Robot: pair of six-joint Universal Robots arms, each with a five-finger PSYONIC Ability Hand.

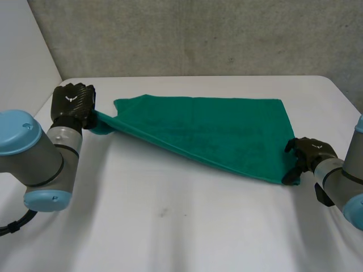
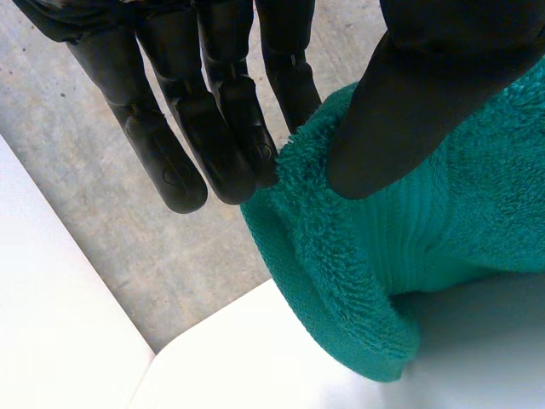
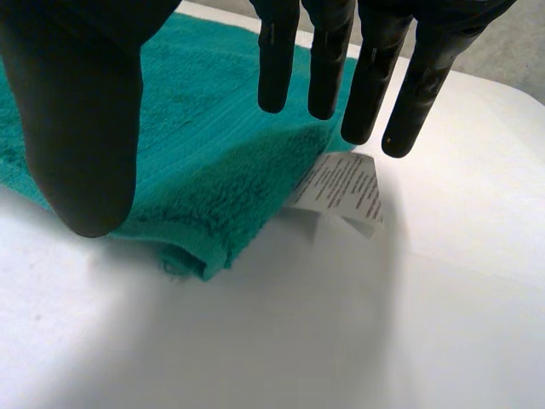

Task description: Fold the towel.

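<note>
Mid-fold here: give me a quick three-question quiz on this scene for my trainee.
1. Which hand pinches a towel corner, raised off the table: A left hand, B right hand, C neither?
2. True or false: the towel lies folded in a neat square.
3. Fill in: the white label sits at the ___ hand's fingertips.
Key: 1 A; 2 false; 3 right.

We identify the left arm (image 1: 54, 153) as a grey cylindrical joint closed by round light-blue caps (image 1: 21, 131). The right arm (image 1: 340, 177) has the same grey body and a blue cap. We note that the left hand (image 1: 72, 105) has a black woven-pattern back bearing a small white emblem (image 1: 70, 98); the right hand (image 1: 311, 152) carries a like emblem. The fingers (image 2: 183, 153) are matte black with rounded tips.
</note>
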